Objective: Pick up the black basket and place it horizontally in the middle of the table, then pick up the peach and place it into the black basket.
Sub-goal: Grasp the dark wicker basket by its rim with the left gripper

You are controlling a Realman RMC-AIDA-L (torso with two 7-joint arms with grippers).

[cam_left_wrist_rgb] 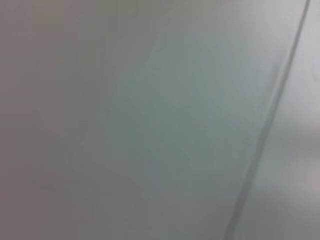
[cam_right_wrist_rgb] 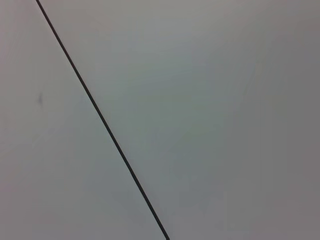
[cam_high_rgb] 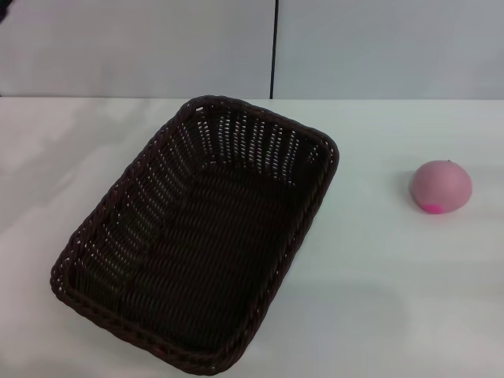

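Note:
The black basket [cam_high_rgb: 197, 244] lies on the white table [cam_high_rgb: 378, 299], left of centre, turned at a slant with one short end toward the near left and the other toward the far middle. It is empty. The peach [cam_high_rgb: 441, 187], pale pink with a magenta spot low on its front, sits on the table to the right of the basket, well apart from it. Neither gripper shows in the head view. Both wrist views show only a plain grey surface with a dark seam line [cam_right_wrist_rgb: 100, 115].
A grey wall [cam_high_rgb: 142, 47] with a dark vertical seam [cam_high_rgb: 273, 47] stands behind the table's far edge. Bare tabletop lies between the basket and the peach and in front of the peach.

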